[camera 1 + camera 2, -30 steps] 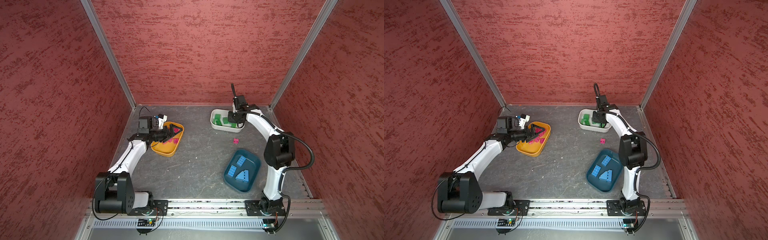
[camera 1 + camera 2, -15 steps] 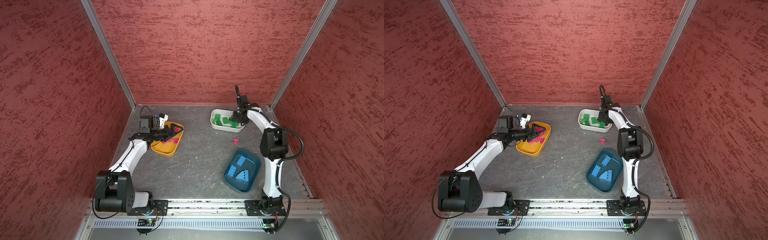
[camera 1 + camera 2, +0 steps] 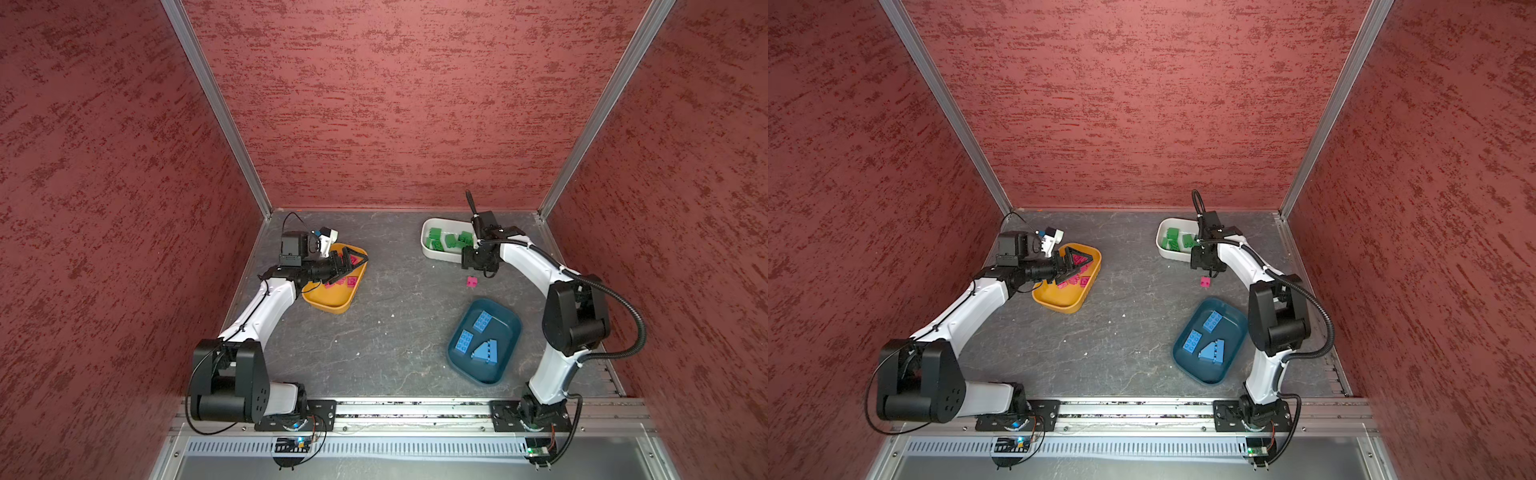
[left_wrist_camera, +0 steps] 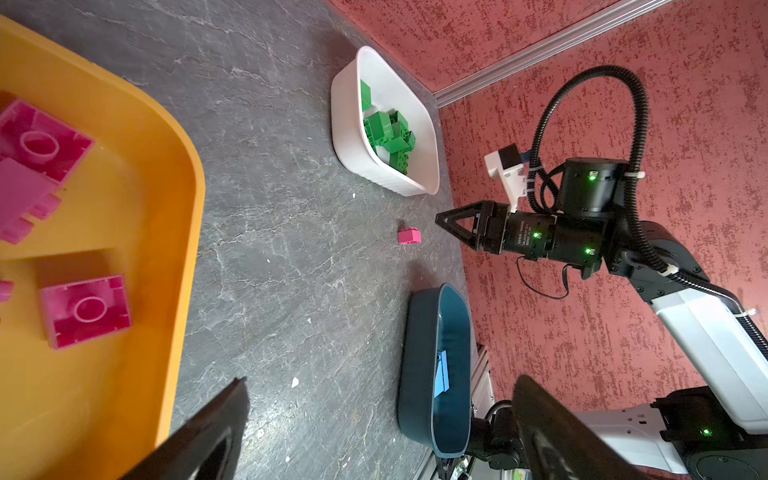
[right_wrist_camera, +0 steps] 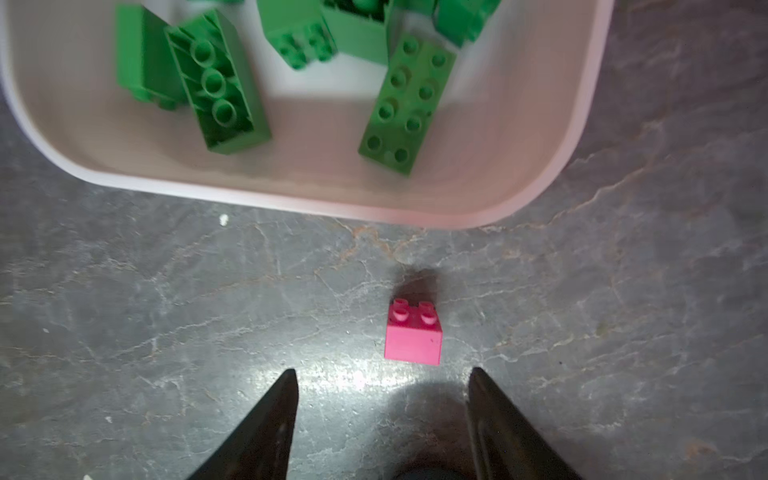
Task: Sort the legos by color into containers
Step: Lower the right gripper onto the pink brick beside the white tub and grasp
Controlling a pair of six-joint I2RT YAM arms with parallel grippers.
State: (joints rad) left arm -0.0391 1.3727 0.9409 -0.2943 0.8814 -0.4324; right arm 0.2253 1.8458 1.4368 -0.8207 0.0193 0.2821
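In both top views the dark teal plastic bin is sitting lower right, holding blue bricks; the yellow-orange plastic tray, centre left, is holding pink bricks under the left gripper, gaping wide and empty. The white plastic tub of green bricks is lying upper right. The right gripper, parted and empty, is hovering beside one small pink brick on the grey table
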